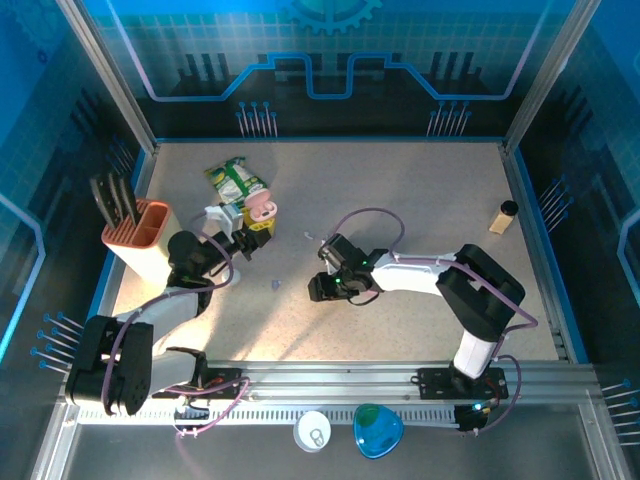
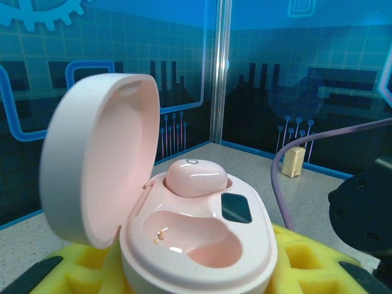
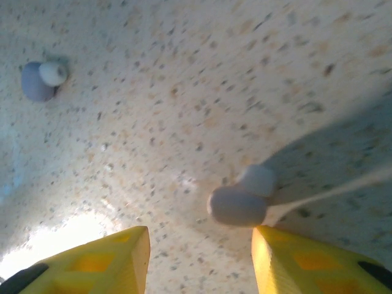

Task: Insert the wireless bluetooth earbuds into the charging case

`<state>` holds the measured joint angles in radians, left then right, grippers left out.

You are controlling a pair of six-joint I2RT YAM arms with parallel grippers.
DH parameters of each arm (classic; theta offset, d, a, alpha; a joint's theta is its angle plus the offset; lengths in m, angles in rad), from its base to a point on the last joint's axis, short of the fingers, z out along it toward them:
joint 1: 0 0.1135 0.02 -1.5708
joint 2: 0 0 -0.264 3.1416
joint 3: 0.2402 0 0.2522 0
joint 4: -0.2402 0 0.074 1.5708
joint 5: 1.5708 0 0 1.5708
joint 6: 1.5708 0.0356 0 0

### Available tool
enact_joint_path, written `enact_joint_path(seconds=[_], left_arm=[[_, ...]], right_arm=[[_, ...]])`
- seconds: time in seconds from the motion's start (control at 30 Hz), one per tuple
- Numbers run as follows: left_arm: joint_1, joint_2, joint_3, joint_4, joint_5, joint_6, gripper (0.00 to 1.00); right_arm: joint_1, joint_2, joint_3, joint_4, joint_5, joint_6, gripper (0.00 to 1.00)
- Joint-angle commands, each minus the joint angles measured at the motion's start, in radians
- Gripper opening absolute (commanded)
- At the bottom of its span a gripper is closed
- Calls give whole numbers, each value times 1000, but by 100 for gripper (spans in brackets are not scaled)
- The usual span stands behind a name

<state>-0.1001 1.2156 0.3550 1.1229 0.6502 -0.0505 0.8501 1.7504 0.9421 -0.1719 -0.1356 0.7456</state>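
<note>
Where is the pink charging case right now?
The pink charging case sits lid-open in the left gripper, left of table centre, just below the green snack packet; one earbud is seated inside.

The pink case (image 2: 202, 245) runs off the left wrist view's bottom edge, its base hidden between the left claw's (image 2: 202, 272) yellow pads (image 2: 306, 263). Under the right claw (image 3: 199, 260), whose fingertips (image 3: 110, 257) are cut off below, the nearer earbud (image 3: 237, 205) is blurred. From above, the lavender earbud (image 1: 275, 284) is a mere speck.
</note>
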Motion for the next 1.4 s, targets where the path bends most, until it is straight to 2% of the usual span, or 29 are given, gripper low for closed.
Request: enact_joint_path(seconds=[0.0, 0.13, 0.27, 0.4, 0.53, 0.67, 0.87, 1.07, 1.37], left_arm=[[8, -14, -8, 8, -10, 18, 33], [8, -12, -10, 8, -17, 20, 33], [13, -11, -10, 6, -31, 15, 33], [22, -3, -14, 23, -48, -3, 33], [38, 6, -22, 51, -58, -32, 33], [59, 13, -21, 64, -57, -57, 32], [71, 9, -25, 67, -56, -65, 32], [73, 6, -25, 57, -53, -59, 32], [75, -4, -22, 32, -58, -45, 32]], right_arm=[[20, -3, 23, 32, -44, 39, 50], [35, 18, 35, 89, -69, 29, 51], [37, -16, 35, 50, -24, -14, 51], [42, -73, 38, -37, 65, -128, 52], [43, -101, 62, -143, 185, -370, 54], [65, -88, 114, -258, 329, -684, 49], [99, -28, 187, -328, 390, -938, 45], [109, 68, 264, -360, 419, -1010, 44], [110, 159, 311, -376, 351, -1027, 41]])
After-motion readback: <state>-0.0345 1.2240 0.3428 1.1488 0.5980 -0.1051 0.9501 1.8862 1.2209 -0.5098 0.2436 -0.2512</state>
